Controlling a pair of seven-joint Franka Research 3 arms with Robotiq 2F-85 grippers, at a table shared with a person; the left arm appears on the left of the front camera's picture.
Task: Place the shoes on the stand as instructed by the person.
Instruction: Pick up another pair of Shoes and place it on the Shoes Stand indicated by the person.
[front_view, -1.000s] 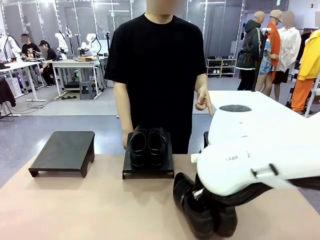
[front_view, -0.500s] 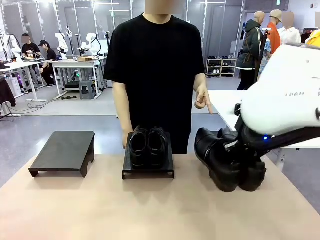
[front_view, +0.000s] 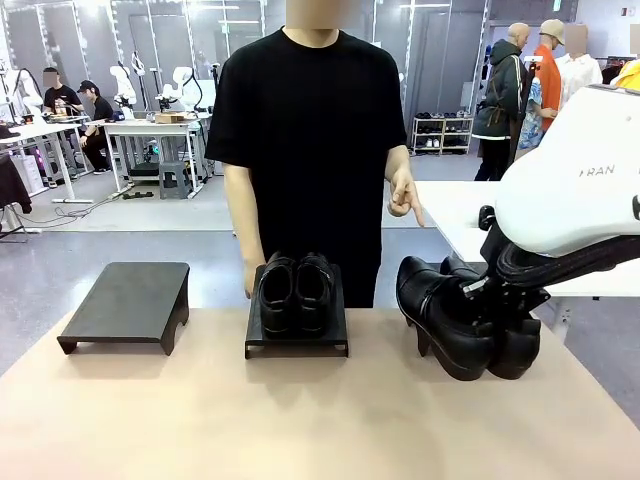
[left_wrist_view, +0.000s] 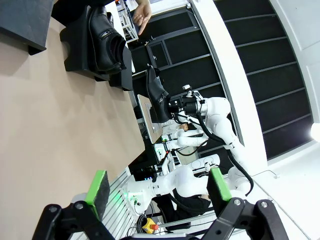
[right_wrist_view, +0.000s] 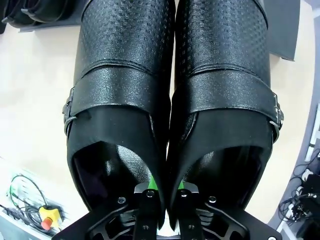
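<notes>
1. Jaws of the right gripper (right_wrist_view: 165, 192) stood narrow, pinching the two touching inner walls of one pair of glossy black leather strap shoes (front_view: 462, 318), one green pad inside each shoe opening. This grip probably allowed both shoes to travel as a single unit.
2. The held pair hung clear of the tan table (front_view: 300, 420) at its right side, heels toward the wrist and toes pointing away from the robot.
3. Jaws of the left gripper (left_wrist_view: 157, 186) stood wide with nothing between the green pads, the gripper raised well apart from the work. Judged role: idle, out of the right arm's path.
4. The second pair of glossy black strap shoes (front_view: 295, 292) sat side by side on the centre black low stand (front_view: 297, 340), toes toward the person.
5. A matching black low stand (front_view: 128, 300) at the table's left carried nothing; it appeared to be one candidate target.
6. The person in the black T-shirt (front_view: 310, 150) stood behind the centre stand, one hand (front_view: 405, 198) raised with a finger extended downward, likely an instruction. The exact spot indicated could not be determined.
7. Judged status: pair lifted, placement not yet done.
</notes>
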